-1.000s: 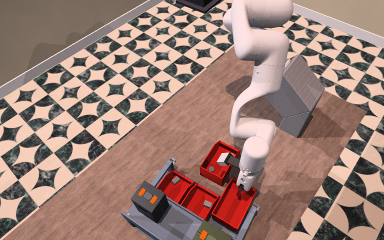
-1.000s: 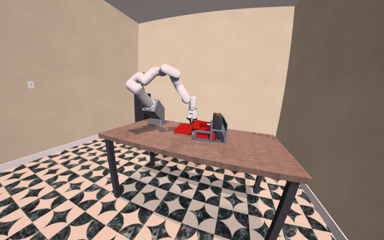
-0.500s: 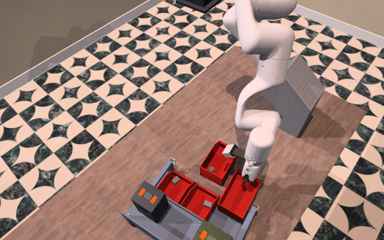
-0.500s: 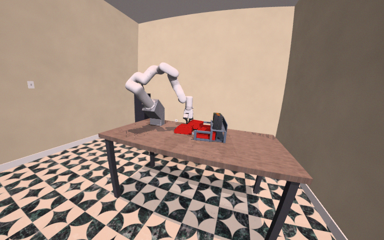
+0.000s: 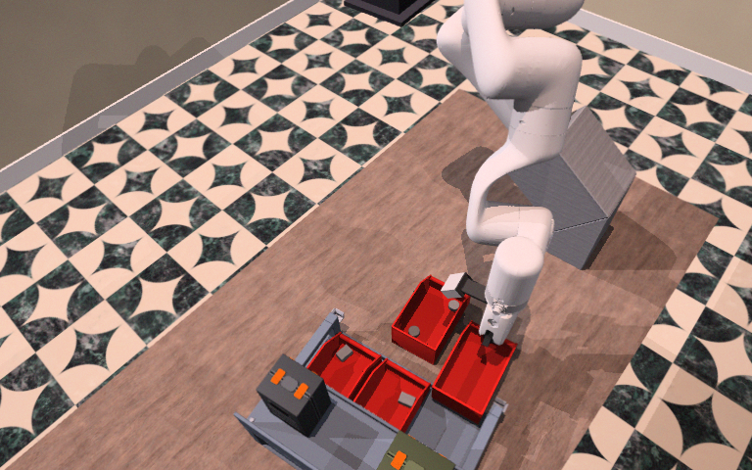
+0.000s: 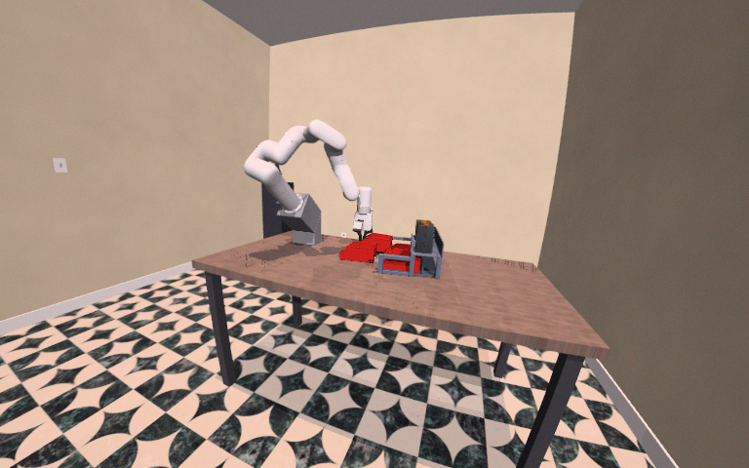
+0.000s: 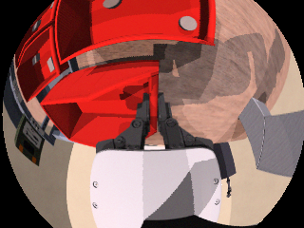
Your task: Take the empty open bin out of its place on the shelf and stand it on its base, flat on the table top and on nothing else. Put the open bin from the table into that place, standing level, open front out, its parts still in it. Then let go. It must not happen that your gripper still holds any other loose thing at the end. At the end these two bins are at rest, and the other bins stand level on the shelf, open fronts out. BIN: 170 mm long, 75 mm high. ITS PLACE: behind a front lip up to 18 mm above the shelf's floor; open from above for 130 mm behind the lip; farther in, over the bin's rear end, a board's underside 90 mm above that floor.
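Observation:
My gripper point(image 5: 487, 339) point(image 6: 361, 235) point(image 7: 153, 101) is shut on the front wall of the empty red bin point(image 5: 471, 376) point(image 7: 95, 98). This bin sticks out of the right-hand place of the grey shelf point(image 5: 328, 331) point(image 6: 436, 259), and its rear end is still at the shelf's front lip. The other open red bin point(image 5: 424, 315) point(image 6: 356, 253) point(image 7: 140, 7) stands on the table point(image 5: 332, 249) just left of it. It holds grey parts point(image 5: 413, 330) point(image 7: 188, 23).
Two more red bins point(image 5: 344, 362) point(image 5: 391, 391) with grey parts stand in the shelf's left and middle places. A dark box point(image 5: 291, 393) and an olive box point(image 5: 415, 454) sit on the shelf's upper board. The grey robot base block point(image 5: 582, 182) stands behind.

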Available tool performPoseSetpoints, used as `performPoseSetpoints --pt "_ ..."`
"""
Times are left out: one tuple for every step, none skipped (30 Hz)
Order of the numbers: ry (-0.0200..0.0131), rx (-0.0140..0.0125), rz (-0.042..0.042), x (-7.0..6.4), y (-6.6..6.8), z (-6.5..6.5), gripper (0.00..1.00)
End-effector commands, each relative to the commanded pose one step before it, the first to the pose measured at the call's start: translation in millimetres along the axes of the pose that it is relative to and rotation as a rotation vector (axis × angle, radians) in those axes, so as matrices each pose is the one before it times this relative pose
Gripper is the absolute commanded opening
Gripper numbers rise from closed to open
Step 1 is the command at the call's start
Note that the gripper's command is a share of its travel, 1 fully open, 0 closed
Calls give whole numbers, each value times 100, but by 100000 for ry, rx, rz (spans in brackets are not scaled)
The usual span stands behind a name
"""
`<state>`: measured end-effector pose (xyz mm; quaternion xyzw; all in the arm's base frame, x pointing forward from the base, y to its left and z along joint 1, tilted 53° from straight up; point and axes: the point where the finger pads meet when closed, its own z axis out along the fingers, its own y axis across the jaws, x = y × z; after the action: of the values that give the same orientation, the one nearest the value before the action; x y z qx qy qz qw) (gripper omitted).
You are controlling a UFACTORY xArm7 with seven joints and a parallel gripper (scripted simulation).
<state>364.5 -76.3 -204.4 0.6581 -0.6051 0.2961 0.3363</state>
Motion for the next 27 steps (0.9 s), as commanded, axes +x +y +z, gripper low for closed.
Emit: performPoseSetpoints --pt "-270 363 10 -102 81 -160 0" --pt "0 0 0 0 71 0 0" --pt "0 0 0 0 61 0 0" --pt "0 0 0 0 51 0 0" --pt "0 0 0 0 42 0 0" --pt "0 0 0 0 33 0 0" --pt "0 0 0 0 26 0 0" --pt "0 0 0 0 19 0 0" --pt "0 0 0 0 13 0 0" --pt "0 0 0 0 8 0 0" --pt "0 0 0 0 4 0 0" --pt "0 0 0 0 2 0 0" --pt "0 0 0 0 0 0 0" --pt "0 0 0 0 0 0 0" --pt "0 0 0 0 0 0 0" --pt "0 0 0 0 0 0 0" --pt "0 0 0 0 0 0 0" --pt "0 0 0 0 0 0 0" --pt "0 0 0 0 0 0 0" --pt "0 0 0 0 0 0 0" --pt "0 0 0 0 0 0 0" --pt "0 0 0 0 0 0 0" --pt "0 0 0 0 0 0 0" --pt "0 0 0 0 0 0 0" --pt "0 0 0 0 0 0 0" --pt "0 0 0 0 3 0 0" --pt "0 0 0 0 7 0 0"
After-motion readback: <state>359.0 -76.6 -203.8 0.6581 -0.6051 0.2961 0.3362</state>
